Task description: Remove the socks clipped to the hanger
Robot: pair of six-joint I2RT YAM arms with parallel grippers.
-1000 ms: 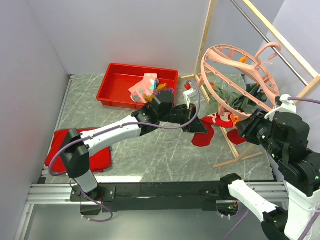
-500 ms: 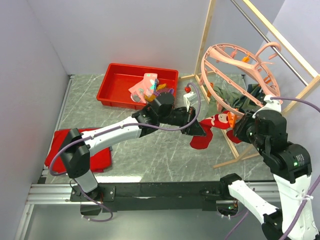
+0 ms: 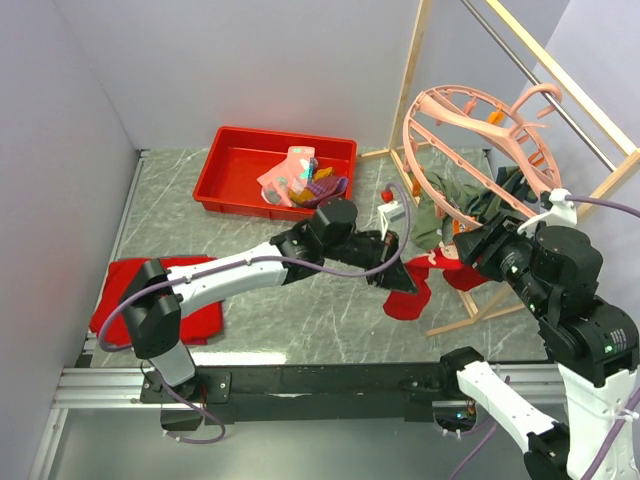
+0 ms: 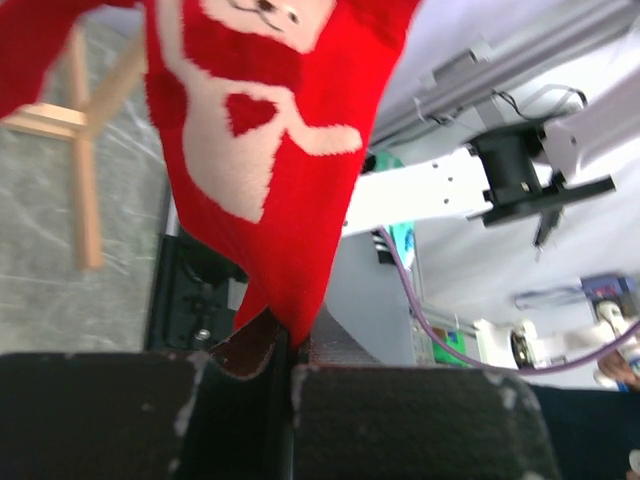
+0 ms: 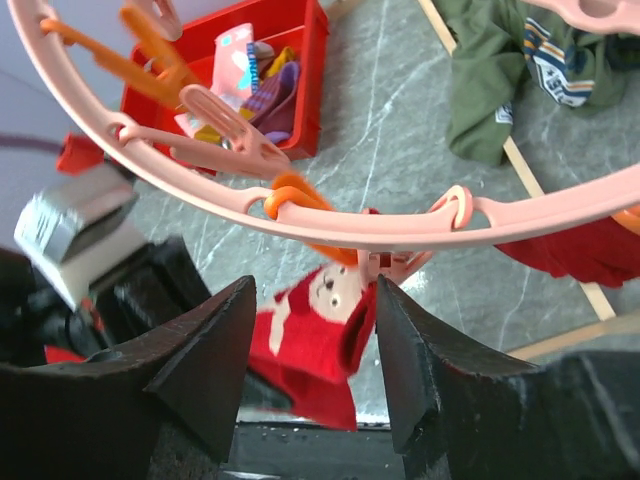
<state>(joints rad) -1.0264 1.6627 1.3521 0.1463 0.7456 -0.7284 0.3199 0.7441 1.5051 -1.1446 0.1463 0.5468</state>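
hanger (image 3: 470, 117): pink ring with spokes, tilted, hook up by the bar of the rail (image 3: 415, 80); taken as the landmark for every place below.
red sock (image 4: 250, 150): clipped at its top to the hanger's lower rim, stretched down and to the left from there; white face and heart pattern on it.
pink clip (image 5: 388, 265): dangling from the hanger's rim, closed on the top of the red sock.
orange clip (image 5: 295, 195): on the same rim, just beside the pink clip.
left gripper (image 4: 290, 375): below and left of the hanger, pinching the red sock's free end between jaws pressed together.
right gripper (image 5: 315, 290): just under the hanger's rim, toward its right side in the top view; jaws spread, nothing held. Pink clip and sock top seen between the fingers; cannot tell whether touching the clip.
green garment (image 5: 490, 90): under the hanger's far side, near the rail's foot; clipped or only lying there, cannot tell.
socks (image 3: 300, 175): heaped in the tray, well left of the hanger; pink with mint, yellow and purple among them.
tray (image 3: 225, 165): red, on the table (image 3: 300, 310), left of the hanger by the far wall.
cloth (image 3: 105, 290): red, flat, far left of the hanger, by the left arm's base.
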